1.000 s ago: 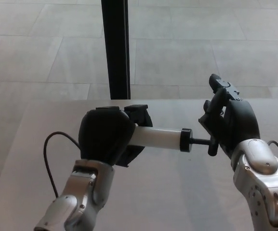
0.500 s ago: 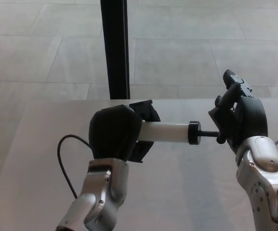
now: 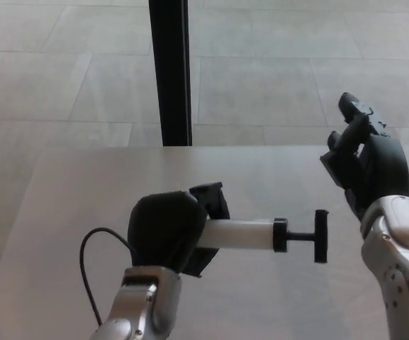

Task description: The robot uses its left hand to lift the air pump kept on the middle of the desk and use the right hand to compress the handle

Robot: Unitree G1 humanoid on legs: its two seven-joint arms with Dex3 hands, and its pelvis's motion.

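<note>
**A:** One view logged, head camera. Landmark: the pale grey desk with a flat matte top. What is on or over it?

**B:** Above the desk's near middle sits the small air pump: white cylindrical barrel, black end cap, thin black rod and black T-shaped handle. It lies roughly level, handle end pointing toward the desk's right side. The rod shows between cap and handle, so the handle stands out from the barrel.

**A:** Left hand?

**B:** The black left hand is wrapped round the barrel's left end, fingers closed on the air pump. Its silver forearm comes up from the desk's near edge. A thin black cable loops beside that forearm, over the desk's near-left part.

**A:** Right hand?

**B:** The black right hand is over the desk's right side, farther from the near edge than the handle and apart from it, no contact. Fingers spread and point upward; it holds nothing. Its silver wrist segment lies below it at the picture's right edge.

**A:** Is the pump resting on the desk?

**B:** No, it is clear of the desk surface; only the left hand visibly carries it.

**A:** Beyond the desk?

**B:** A black upright post rises behind the desk's far edge, left of centre. Light stone floor tiles spread beyond the far edge.
</note>
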